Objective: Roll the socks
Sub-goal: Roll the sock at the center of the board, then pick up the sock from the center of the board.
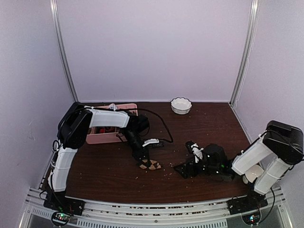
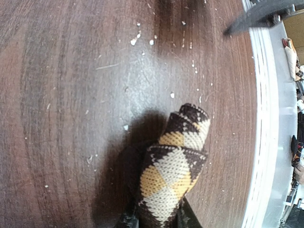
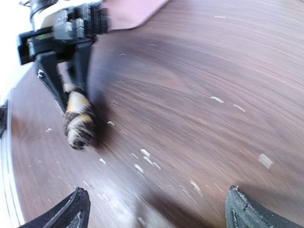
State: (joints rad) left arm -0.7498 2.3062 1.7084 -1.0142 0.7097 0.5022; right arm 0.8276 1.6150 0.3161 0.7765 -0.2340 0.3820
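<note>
Nearly finished, by my reading. Closest to me, just past the ribbed metal rail (image 1: 156, 212), my right gripper (image 3: 159, 211) lies low over the table (image 1: 104, 173) with its dark fingers spread wide and nothing between them: released.

A little farther in, near the table's middle, my left gripper (image 3: 71, 95) points down and is clenched on the sock roll (image 2: 173, 173). It pinches one end, while the free end rests on or just above the wood; I cannot tell which. The roll is a short, plump cylinder of soft knit, dark brown with tan and mustard argyle diamonds. Its stitches are plainly visible, and layered edges show at its open end. I cannot pick out the plain tan sock on its own — it may be wound inside, though the pictures do not settle that.

So the rolling looks complete; what seems left is for my right gripper to come over and close on the bundle, then for the left to let go.

The tabletop is dark, smooth, wood-grained and slightly glossy, dotted with pale crumbs (image 2: 142, 38). Farther back on the left sits a pink tray (image 1: 102, 138), rigid and box-shaped. Farthest, near the pale back wall, stands a small white bowl (image 1: 181, 105) with a scalloped rim.
</note>
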